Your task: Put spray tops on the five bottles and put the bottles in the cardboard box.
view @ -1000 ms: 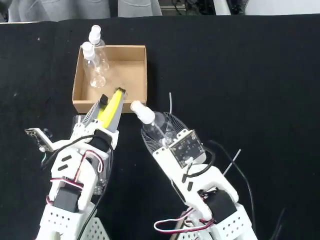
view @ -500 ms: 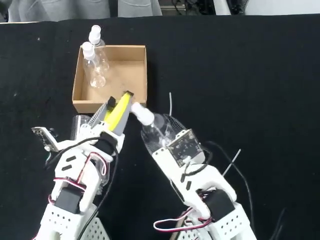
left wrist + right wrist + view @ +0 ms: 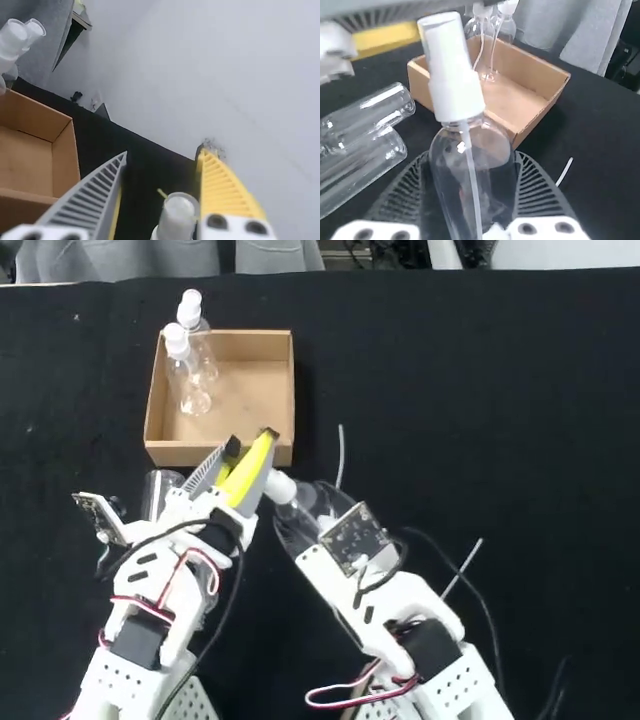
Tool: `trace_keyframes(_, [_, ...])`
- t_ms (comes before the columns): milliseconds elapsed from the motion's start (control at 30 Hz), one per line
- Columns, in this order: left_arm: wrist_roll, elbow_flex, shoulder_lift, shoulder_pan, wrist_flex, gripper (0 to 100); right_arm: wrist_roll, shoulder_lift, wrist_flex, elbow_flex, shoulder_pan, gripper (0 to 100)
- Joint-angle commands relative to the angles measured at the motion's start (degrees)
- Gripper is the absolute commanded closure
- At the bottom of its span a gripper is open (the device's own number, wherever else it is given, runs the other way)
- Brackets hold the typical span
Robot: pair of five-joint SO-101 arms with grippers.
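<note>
Two bottles, seemingly both inside, occupy the box's far-left corner.

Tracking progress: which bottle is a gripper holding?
The capped bottle in the right gripper, just outside the cardboard box. Two others stand inside it; two uncapped ones lie on the table.

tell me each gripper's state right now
left gripper: open, fingers beside the spray top
right gripper: shut on the bottle

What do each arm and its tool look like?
The left arm: white shell, black motors, red, black and white cables; the left tool has one yellow finger, one grey ribbed. The right arm: same white shell, square circuit board at the wrist; the right tool has dark ribbed fan-shaped fingers.
</note>
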Motion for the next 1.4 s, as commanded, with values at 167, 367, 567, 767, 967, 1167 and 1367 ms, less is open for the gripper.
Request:
trace_keyframes(167, [-4.75, 1.45, -0.53, 2.51, 0.18, 79, -0.09, -7.6, -0.88, 0.4, -0.97, 92.8])
trace_keyframes(367, [-0.97, -0.92, -0.62, -1.63, 0.09, 79, -0.09, -7.6, -1.05, 0.57, -0.97, 92.8])
trace_keyframes(567, [3.34, -2.68, -0.62, -7.08, 0.09, 79, -0.09, -7.6, -1.32, 0.66, -0.88, 92.8])
trace_keyframes(767, [4.84, -2.68, -0.62, -10.59, 0.09, 79, -0.18, -7.6, -3.34, 0.66, -0.88, 92.8])
trace_keyframes(967, [4.48, -1.98, -0.62, -11.56, 0.18, 79, -0.44, -7.6, -7.91, 0.66, -0.79, 92.8])
trace_keyframes(1167, [0.88, -0.22, -0.62, -10.24, 0.09, 79, -0.09, -7.6, -9.85, 0.31, -0.88, 92.8])
trace_keyframes(1367, [-6.33, 1.45, -0.53, -3.65, 0.62, 79, -0.09, -7.6, -9.49, 0.48, -1.05, 92.7])
